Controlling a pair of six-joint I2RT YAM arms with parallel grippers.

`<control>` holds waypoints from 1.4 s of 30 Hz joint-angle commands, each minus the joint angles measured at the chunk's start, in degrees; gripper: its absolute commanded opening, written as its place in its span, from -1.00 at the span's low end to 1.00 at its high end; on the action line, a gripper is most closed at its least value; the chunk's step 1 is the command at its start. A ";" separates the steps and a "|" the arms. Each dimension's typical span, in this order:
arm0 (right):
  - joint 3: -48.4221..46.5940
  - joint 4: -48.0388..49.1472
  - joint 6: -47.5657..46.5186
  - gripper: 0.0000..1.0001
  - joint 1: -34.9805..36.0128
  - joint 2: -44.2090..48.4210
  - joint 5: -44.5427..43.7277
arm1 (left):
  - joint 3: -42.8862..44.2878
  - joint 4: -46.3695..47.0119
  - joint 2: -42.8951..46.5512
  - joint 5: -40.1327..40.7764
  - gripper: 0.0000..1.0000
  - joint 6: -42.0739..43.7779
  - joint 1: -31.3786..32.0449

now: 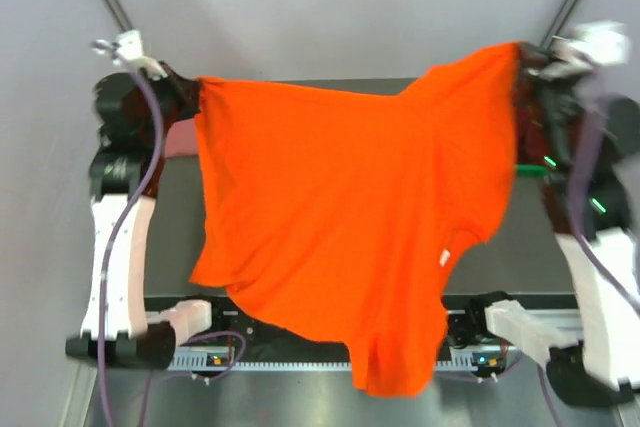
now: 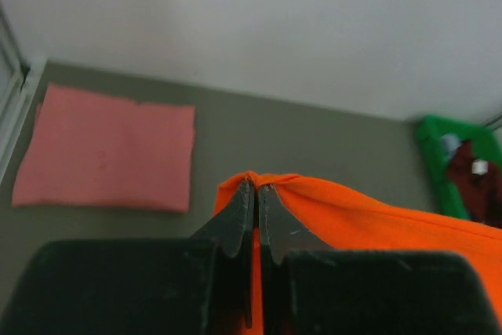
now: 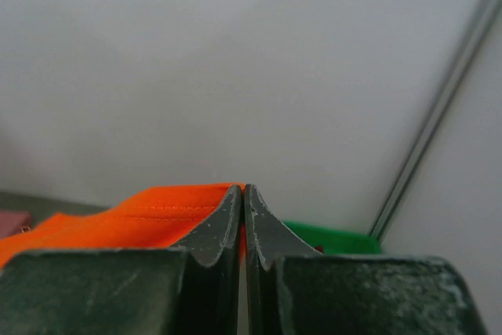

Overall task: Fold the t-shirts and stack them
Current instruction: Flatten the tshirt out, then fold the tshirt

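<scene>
You hold the orange t-shirt spread aloft, left gripper and right gripper each clamped on it. The next move likely calls for laying it flat beside the pink t-shirt.

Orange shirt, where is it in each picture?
Top: orange shirt fills the middle, held between left gripper and right gripper.
Left wrist: shirt at bottom, centre to right.
Right wrist: shirt at lower left.
Shared landmark: green bin, at right in every view.

orange t-shirt: spread, hanging aloft | pink t-shirt: folded flat
</scene>
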State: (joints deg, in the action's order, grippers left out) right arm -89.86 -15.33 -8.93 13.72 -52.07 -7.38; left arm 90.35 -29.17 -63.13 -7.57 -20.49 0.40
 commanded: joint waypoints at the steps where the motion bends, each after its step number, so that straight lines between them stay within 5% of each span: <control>1: 9.78 12.75 -4.87 -1.00 -0.44 -12.41 5.78 | -6.22 4.37 -6.46 6.94 -1.00 5.45 0.91; 8: 9.38 30.97 -6.89 -1.00 -3.87 -38.60 14.58 | -12.04 15.62 -25.35 12.14 -1.00 8.71 0.83; 18: -4.95 41.87 -4.78 -1.00 -5.28 -65.51 18.62 | 8.95 21.44 -53.11 14.52 -1.00 14.60 0.30; 23: -13.48 42.51 -2.77 -1.00 -6.51 -72.72 21.26 | 13.54 22.75 -57.88 14.25 -1.00 15.92 0.04; 29: -4.72 43.72 -1.27 -1.00 -7.47 -67.82 20.56 | 15.12 24.77 -61.84 9.00 -1.00 16.36 -2.78; 42: 6.80 26.94 5.06 -1.00 -5.98 -58.50 19.69 | 18.38 18.45 -62.03 0.19 -1.00 24.00 -2.95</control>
State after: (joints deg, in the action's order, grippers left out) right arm -83.96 14.90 -5.17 6.92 -115.59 12.88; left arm 108.64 -10.79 -128.92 -5.19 0.23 -2.52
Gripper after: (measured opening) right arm 0.007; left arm 0.023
